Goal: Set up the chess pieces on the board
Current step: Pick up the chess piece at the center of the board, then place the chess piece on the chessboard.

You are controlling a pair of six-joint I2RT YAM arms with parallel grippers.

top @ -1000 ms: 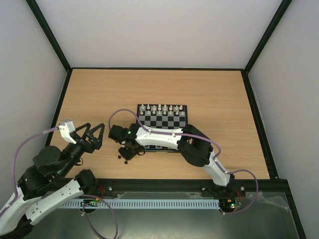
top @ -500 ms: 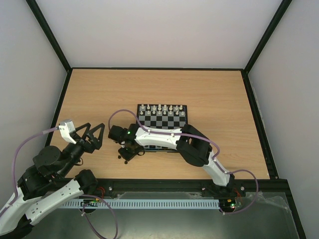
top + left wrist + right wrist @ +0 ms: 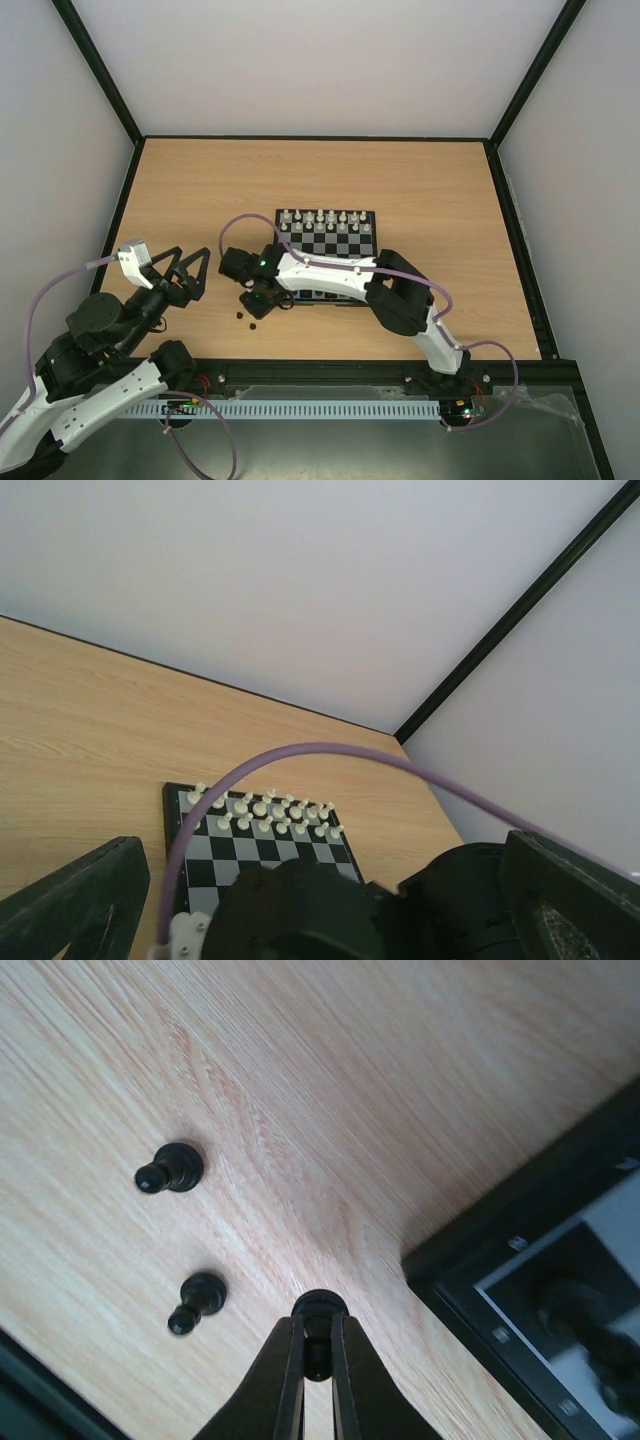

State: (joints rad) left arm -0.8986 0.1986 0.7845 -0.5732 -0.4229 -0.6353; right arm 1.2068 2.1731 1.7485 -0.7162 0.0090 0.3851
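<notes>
Black pawn (image 3: 318, 1312) is pinched in our right fingers (image 3: 296, 1348), low in the wrist view, just beside the board (image 3: 470, 1245) corner; two more pieces (image 3: 168, 1172) lie on the table (image 3: 350, 1080). Our left fingers (image 3: 187, 278) gape empty. We judge a lift onto its square comes next.

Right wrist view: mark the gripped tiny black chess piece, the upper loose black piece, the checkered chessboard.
Gripped tiny black chess piece (image 3: 319, 1312): right wrist view, rounded end.
Upper loose black piece (image 3: 172, 1170): right wrist view, body.
Checkered chessboard (image 3: 520, 1215): right wrist view, black border.

Two chess pieces (image 3: 168, 1170) on the table (image 3: 420, 180), left of the board (image 3: 327, 238)
</notes>
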